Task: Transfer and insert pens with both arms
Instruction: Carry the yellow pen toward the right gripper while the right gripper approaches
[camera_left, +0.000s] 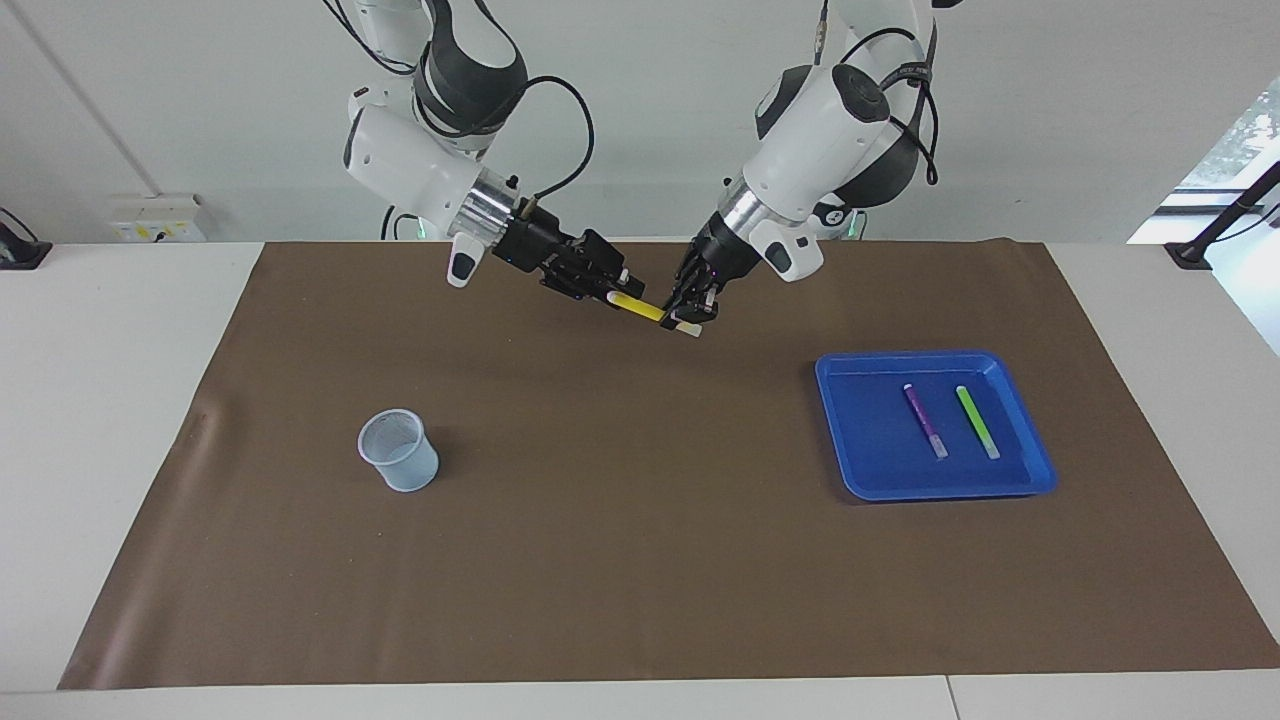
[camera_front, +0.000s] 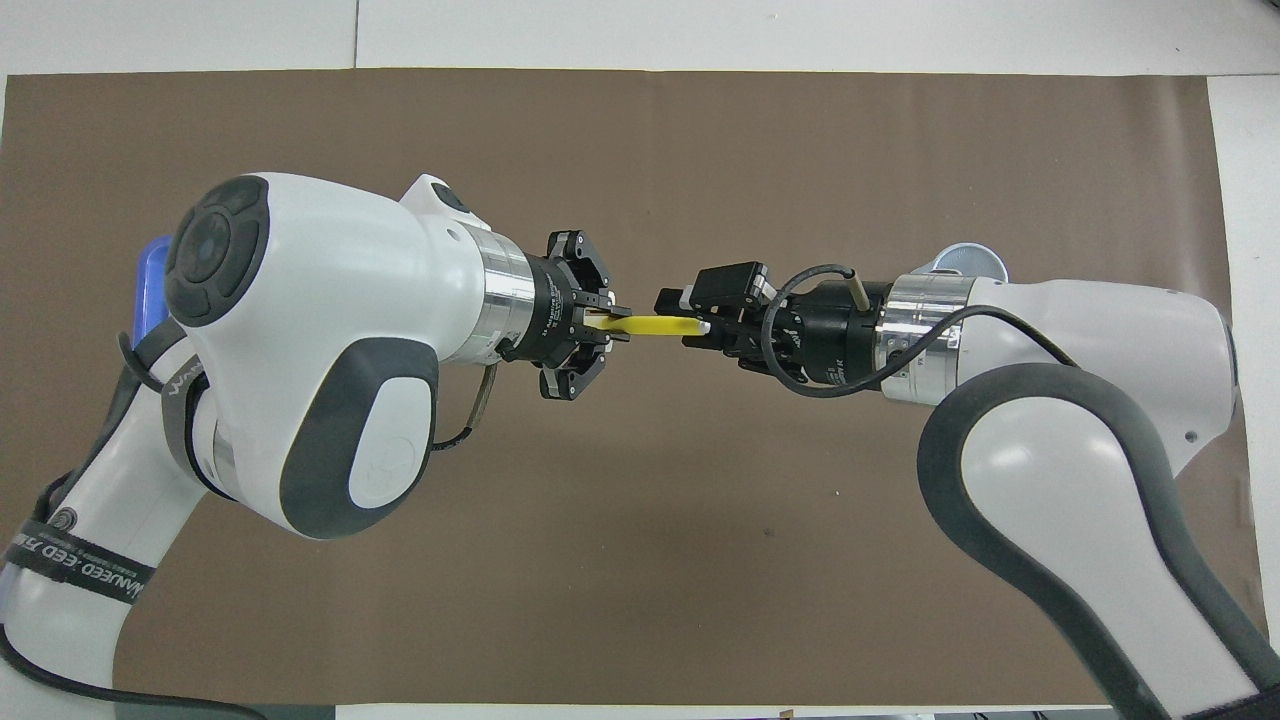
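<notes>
Yellow pen (camera_left: 640, 308) hangs over the brown mat (camera_left: 640, 560), its cap end clenched in the left hand (camera_left: 688, 318); the right hand (camera_left: 612, 291) is closing around its other end. Purple pen (camera_left: 925, 421) and green pen (camera_left: 976, 421) lie in the blue tray (camera_left: 860, 470); from the yellow pen, in the facing view, the tray sits at four o'clock and the mesh cup (camera_left: 399, 452) at eight, both well apart.

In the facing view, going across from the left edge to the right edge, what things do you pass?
Mesh cup → right claw → yellow pen → left claw → blue tray → purple pen → green pen.
</notes>
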